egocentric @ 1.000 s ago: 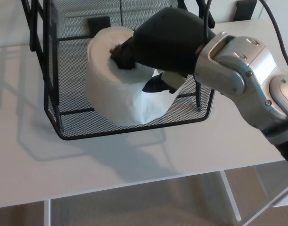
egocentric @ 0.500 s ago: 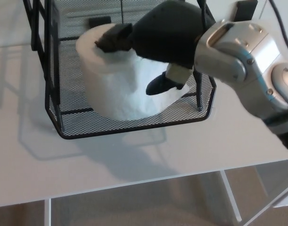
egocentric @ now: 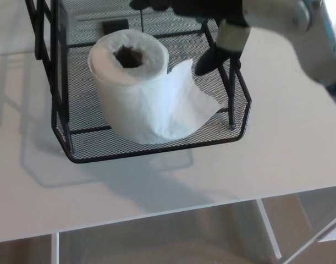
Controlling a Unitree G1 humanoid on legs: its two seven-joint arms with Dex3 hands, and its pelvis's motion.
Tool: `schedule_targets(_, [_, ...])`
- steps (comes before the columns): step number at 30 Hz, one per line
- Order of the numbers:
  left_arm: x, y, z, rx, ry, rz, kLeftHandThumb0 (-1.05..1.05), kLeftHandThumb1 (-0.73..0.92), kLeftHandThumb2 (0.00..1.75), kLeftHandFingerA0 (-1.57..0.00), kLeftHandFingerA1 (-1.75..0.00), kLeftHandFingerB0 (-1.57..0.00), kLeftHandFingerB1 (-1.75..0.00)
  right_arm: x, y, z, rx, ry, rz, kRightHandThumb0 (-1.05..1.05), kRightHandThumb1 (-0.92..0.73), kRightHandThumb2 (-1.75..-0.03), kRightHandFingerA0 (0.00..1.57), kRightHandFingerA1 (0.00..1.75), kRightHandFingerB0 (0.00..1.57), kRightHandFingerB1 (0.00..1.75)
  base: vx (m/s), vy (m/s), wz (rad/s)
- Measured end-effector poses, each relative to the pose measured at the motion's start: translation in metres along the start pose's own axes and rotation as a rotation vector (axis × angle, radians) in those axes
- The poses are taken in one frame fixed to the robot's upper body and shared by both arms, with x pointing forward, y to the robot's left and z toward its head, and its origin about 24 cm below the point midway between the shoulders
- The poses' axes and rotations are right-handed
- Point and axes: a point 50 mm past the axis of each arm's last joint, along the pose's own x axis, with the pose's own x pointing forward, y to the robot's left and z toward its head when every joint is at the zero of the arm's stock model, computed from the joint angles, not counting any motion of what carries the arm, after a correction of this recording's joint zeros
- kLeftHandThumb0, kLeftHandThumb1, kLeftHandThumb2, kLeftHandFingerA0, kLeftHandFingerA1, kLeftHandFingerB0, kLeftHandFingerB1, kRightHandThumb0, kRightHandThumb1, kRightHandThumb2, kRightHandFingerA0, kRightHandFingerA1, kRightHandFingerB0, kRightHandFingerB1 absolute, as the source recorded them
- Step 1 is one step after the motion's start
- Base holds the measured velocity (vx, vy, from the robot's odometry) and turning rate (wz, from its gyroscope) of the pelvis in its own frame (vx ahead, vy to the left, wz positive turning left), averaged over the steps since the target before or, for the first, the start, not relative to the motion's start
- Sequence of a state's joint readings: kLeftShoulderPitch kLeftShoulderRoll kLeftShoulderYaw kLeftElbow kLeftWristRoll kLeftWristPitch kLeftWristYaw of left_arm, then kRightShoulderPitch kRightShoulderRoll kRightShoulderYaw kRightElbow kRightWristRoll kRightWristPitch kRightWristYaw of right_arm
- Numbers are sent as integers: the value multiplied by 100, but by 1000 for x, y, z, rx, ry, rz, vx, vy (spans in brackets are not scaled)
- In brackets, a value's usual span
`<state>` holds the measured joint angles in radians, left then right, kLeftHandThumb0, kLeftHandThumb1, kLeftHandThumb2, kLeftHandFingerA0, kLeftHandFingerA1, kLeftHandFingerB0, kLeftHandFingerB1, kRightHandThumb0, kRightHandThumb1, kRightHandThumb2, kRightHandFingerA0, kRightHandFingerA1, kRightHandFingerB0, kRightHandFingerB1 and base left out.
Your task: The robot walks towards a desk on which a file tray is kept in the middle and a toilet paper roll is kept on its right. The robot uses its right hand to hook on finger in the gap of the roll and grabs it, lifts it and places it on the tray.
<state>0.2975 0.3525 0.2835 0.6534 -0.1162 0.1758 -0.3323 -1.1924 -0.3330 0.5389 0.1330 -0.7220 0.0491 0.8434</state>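
The white toilet paper roll (egocentric: 133,91) stands upright inside the black wire mesh file tray (egocentric: 157,150), towards its left front, core hole facing up. A loose sheet trails off its right side onto the mesh. My right hand (egocentric: 203,7) hangs above the back of the tray at the top edge of the picture, mostly cut off. It is open and clear of the roll, with one black fingertip (egocentric: 210,60) pointing down beside the tray's right post. My left hand does not show.
The tray sits on a white desk (egocentric: 157,190), whose front edge runs across the lower part of the picture. Black upright posts of the tray rise at left (egocentric: 56,66) and right (egocentric: 231,93). My grey right forearm (egocentric: 321,38) crosses the top right corner.
My right hand has pulled its finger out of the roll's core and risen up and back. The roll stays upright in the tray, released.
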Motion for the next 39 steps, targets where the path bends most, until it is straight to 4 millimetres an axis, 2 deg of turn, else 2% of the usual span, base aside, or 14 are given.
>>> schedule_targets(6, [1, 1, -5, -13, 26, 7, -67, 92, 73, -27, -42, -28, -39, -12, -23, -13, 25, 54, 16, -59, -63, -59, 55, 56, 23, 32, 0, 0, 0])
schedule_targets(7, [1, 1, -6, -14, 28, 8, -66, 92, 73, -29, -42, -27, -39, -14, -26, -15, 29, 62, 16, -66, -51, -85, 55, 67, 18, 45, 0, 0, 0])
schedule_targets(10, [1, 2, -8, -19, 36, 10, -66, 92, 72, -28, -42, -27, -38, -28, -36, -29, 64, 105, 13, -58, -61, -59, 62, 60, 26, 31, 0, 0, 0])
schedule_targets(16, [1, 3, -13, -30, 57, 18, -66, 92, 74, -29, -43, -30, -40, -77, -53, -74, 195, 231, -60, -59, -50, -84, 51, 63, 17, 45, 0, 0, 0])
schedule_targets(17, [1, 3, -14, -30, 58, 18, -66, 92, 74, -28, -43, -28, -40, -82, -52, -79, 210, 243, -68, -55, -62, -59, 57, 51, 25, 31, 0, 0, 0])
schedule_targets(25, [1, 3, -13, -31, 57, 18, -69, 92, 74, -29, -43, -28, -39, -137, -26, -130, 391, 389, -135, -66, -52, -84, 61, 66, 24, 44, 0, 0, 0])
schedule_targets(26, [1, 3, -13, -31, 57, 18, -68, 92, 75, -29, -42, -30, -39, -142, -22, -134, 408, 406, -139, -65, -60, -58, 72, 69, 34, 40, 0, 0, 0])
schedule_targets(28, [1, 3, -13, -31, 57, 18, -68, 92, 74, -28, -43, -28, -39, -154, -11, -144, 451, 438, -148, -72, -49, -87, 80, 84, 33, 53, 0, 0, 0])
schedule_targets(31, [1, 3, -13, -31, 58, 18, -67, 92, 71, -31, -43, -30, -39, -168, 8, -156, 518, 481, -150, -66, -61, -58, 70, 73, 33, 46, 0, 0, 0])
schedule_targets(32, [1, 3, -13, -32, 58, 18, -70, 83, 113, -30, -54, -26, -50, -174, 17, -160, 545, 497, -150, -65, -60, -58, 87, 89, 31, 45, 0, 0, 0])
schedule_targets(34, [1, 3, -13, -32, 58, 18, -68, 83, 115, -31, -55, -25, -50, -182, 33, -167, 590, 522, -146, -65, -60, -57, 88, 81, 31, 45, 0, 0, 0])
schedule_targets(36, [1, 3, -13, -32, 58, 19, -65, 92, 70, -30, -43, -30, -39, -191, 51, -173, 639, 551, -142, -64, -54, -58, 82, 91, 33, 49, 0, 0, 0])
schedule_targets(37, [1, 3, -13, -32, 58, 19, -67, 77, 111, -33, -57, -22, -49, -193, 56, -174, 653, 560, -141, -65, -58, -58, 85, 99, 28, 52, 0, 0, 0])
schedule_targets(39, [1, 3, -13, -33, 57, 20, -67, 77, 111, -33, -57, -22, -49, -203, 75, -179, 702, 593, -140, -65, -58, -58, 85, 99, 28, 52, 0, 0, 0])
